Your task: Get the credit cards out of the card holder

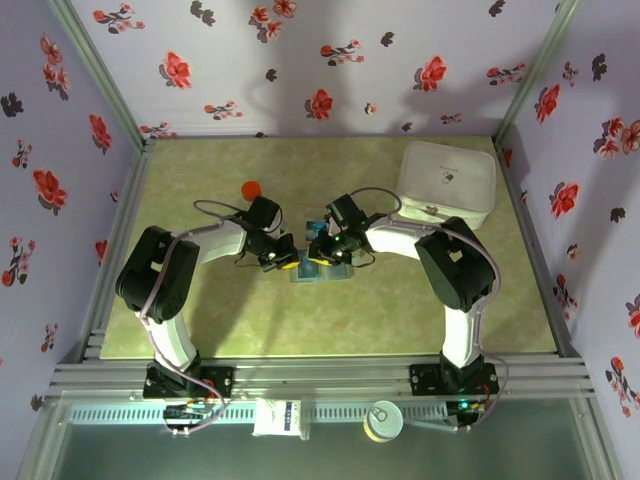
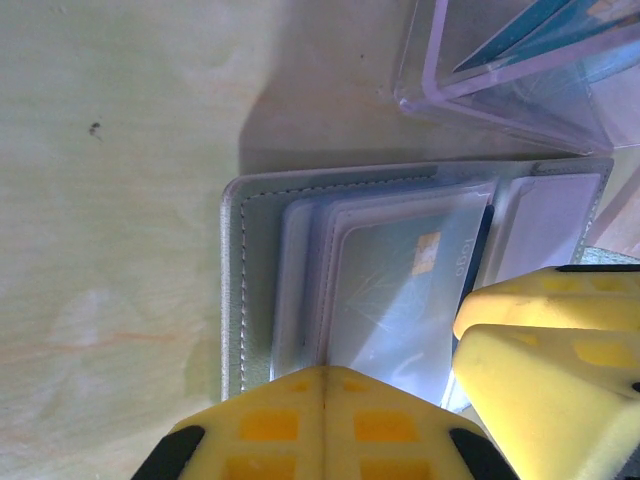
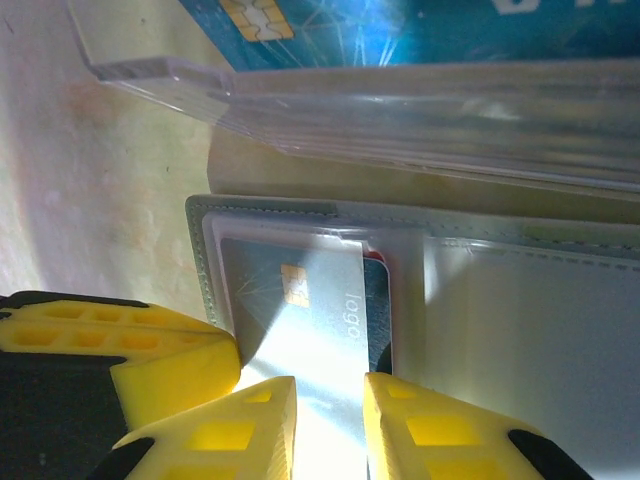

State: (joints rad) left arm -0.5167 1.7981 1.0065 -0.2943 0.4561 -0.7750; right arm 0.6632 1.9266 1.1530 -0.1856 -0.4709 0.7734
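Note:
The card holder lies open at mid-table, its pale inside up. The credit cards sit in its clear sleeve pocket; the top one is pale blue with a chip, and a darker card with a red edge lies under it. My left gripper is shut, its tips resting on the holder's pocket edge. My right gripper is open by a narrow gap, its fingers standing over the top card's near end. The two grippers' yellow fingers nearly touch.
A clear plastic square with a blue card inside lies just beyond the holder. A big white rounded box stands at the back right. A small red-orange object sits behind the left arm. Flowered walls enclose the table.

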